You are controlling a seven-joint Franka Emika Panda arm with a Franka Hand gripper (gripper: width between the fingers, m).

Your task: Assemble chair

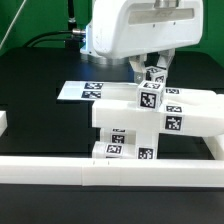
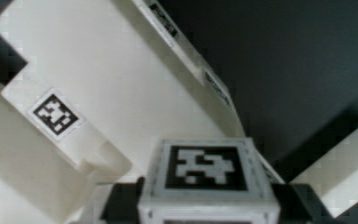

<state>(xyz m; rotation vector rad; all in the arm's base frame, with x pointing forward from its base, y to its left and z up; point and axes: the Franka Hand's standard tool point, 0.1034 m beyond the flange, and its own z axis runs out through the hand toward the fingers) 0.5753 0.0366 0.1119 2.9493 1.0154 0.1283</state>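
- We see the arm's white wrist housing (image 1: pixel 128 28) filling the far upper part of the exterior view; below it the gripper (image 1: pixel 151 72) reaches down over the chair parts (image 1: pixel 150 118).
- A small tagged post (image 1: pixel 154 77) sits between the fingers; in the wrist view the same post (image 2: pixel 204 172) fills the near edge with a dark finger (image 2: pixel 119 197) close on each side; the pincer is clenched on it.
- The chair parts stand near the table's middle, just behind the long white border rail (image 1: pixel 110 172) along the near edge; they form a blocky white cluster with several black-and-white tags.
- The marker board (image 1: pixel 82 90) lies flat on the black table (image 1: pixel 35 95), behind the cluster towards the exterior view's left.
- In the wrist view a long white slab (image 2: pixel 114 85) bearing a tag runs diagonally beneath the post.
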